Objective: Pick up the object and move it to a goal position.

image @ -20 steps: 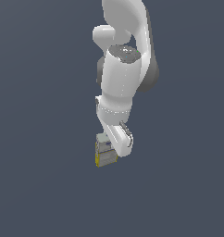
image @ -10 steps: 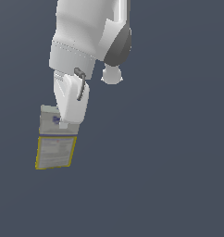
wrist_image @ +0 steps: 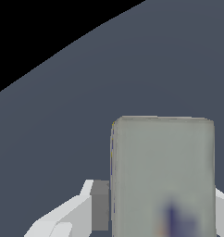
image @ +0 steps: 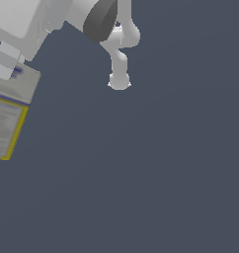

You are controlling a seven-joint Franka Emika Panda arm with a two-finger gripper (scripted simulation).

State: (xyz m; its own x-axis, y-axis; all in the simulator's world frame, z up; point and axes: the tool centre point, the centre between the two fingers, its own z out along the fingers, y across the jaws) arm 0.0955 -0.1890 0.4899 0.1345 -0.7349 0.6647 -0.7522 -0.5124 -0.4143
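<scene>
Grey-beige box with yellow edging held in the claw — picked up, goal not yet shown.

In the exterior view the object (image: 9, 111) sits at the far left edge, partly cut off, hanging under the white arm (image: 22, 22) with its blue-purple mark near the claw (image: 5, 69); no marker for a goal is visible, so I cannot tell how much of the move is left. In the wrist view the object (wrist_image: 162, 176) fills the space between the claw's fingers (wrist_image: 101, 206) — one pad presses its side, so the claw is pinching the box above the plain grey floor (wrist_image: 132, 65).
</scene>
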